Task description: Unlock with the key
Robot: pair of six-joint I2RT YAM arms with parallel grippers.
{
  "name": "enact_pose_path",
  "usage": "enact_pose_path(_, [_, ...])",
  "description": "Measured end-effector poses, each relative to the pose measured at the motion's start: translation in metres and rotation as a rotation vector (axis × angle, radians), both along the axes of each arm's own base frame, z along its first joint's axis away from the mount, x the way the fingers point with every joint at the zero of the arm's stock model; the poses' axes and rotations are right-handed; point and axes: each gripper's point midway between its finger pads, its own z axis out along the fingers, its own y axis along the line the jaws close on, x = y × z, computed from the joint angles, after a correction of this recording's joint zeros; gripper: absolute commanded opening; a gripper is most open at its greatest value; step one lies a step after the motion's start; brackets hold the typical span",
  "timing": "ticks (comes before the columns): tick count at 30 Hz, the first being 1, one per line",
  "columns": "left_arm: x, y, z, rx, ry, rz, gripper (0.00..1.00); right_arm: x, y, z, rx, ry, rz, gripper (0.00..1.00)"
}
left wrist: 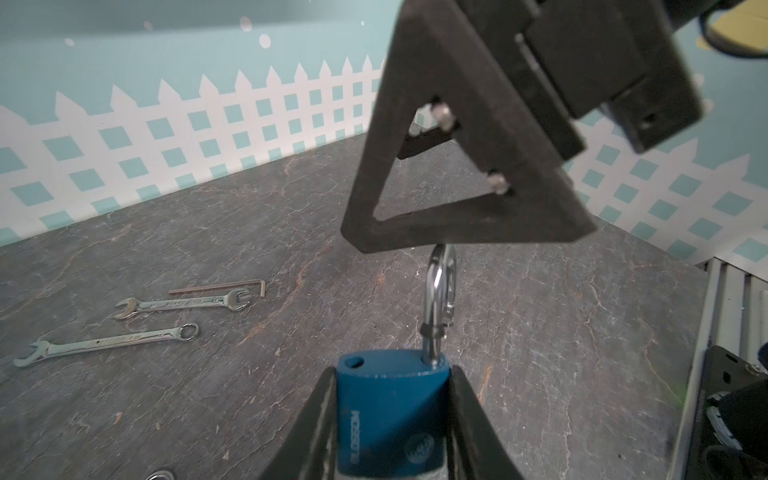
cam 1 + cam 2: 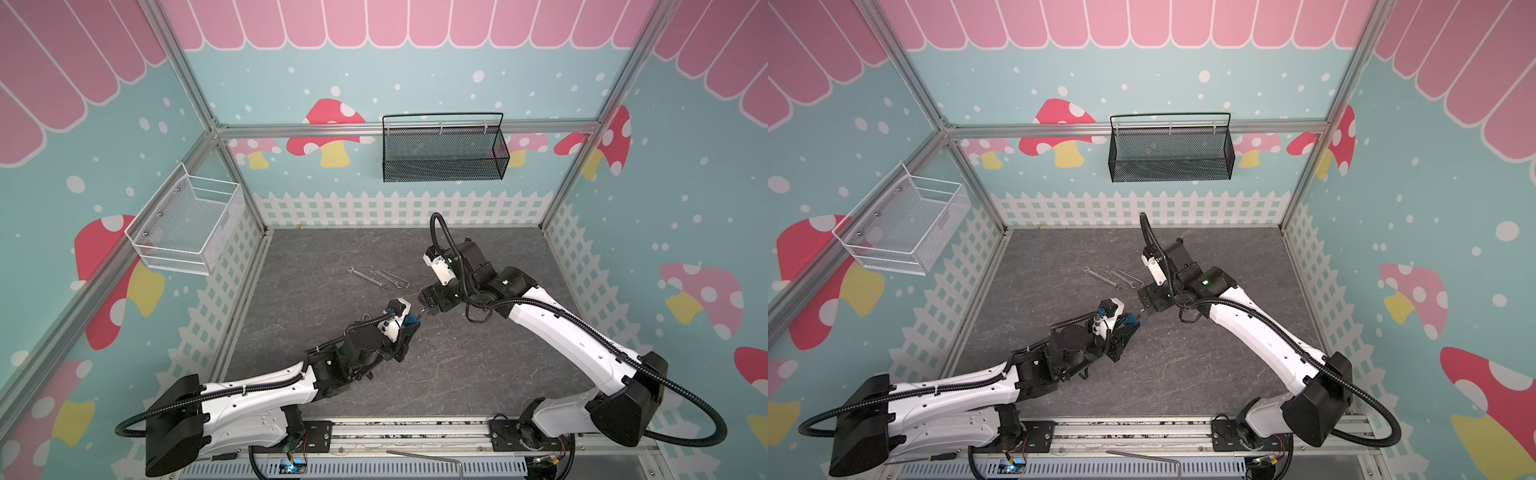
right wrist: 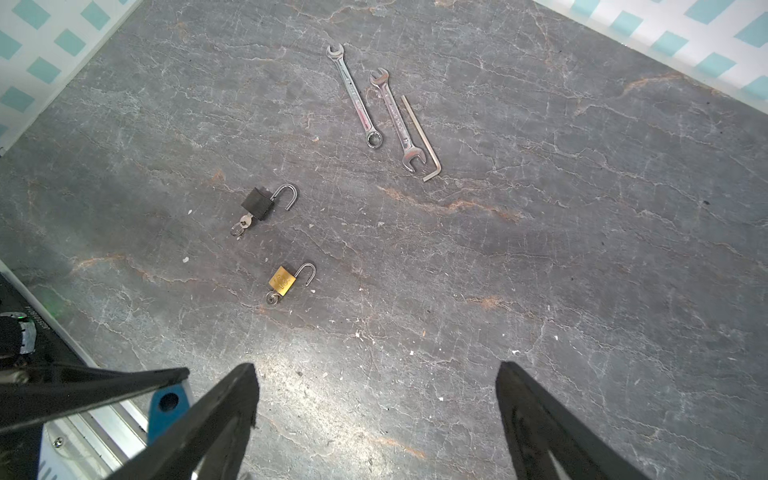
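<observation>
Slate-grey tabletop [image 1: 208, 228] below; left gripper [image 1: 390, 370] pinches the lock [image 1: 390, 415] (shackle [image 1: 438, 291] already sprung). Jaws spread, right gripper [image 3: 376, 365] should withdraw without snagging it.

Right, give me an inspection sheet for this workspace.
Surface: grey table, a few pale specks.
Job's things: blue padlock in left gripper, shackle open, one hole empty; its key not seen. Black padlock and brass padlock lie open, keys in.
Clutter: ring wrench, open wrench, hex key.
Grippers: left gripper shut on blue padlock; right gripper open, close by shackle, contact unclear.
Cables: black hose along each arm.
Surroundings: white basket, black basket on walls.
</observation>
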Motion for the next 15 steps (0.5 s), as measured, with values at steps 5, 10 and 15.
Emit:
enact_pose_path(5, [0.002,0.003,0.000,0.001,-0.002,0.020,0.00,-0.008,-0.009,-0.007,-0.021,0.016,-0.007,0.93])
enact_pose_path(10, [0.006,0.005,0.002,-0.005,-0.009,0.047,0.00,-0.020,-0.013,-0.009,-0.015,0.044,0.005,0.94])
enact_pose_path(15, [0.010,0.002,-0.003,0.000,0.014,0.062,0.00,-0.013,-0.030,-0.003,-0.031,0.015,-0.065,0.94])
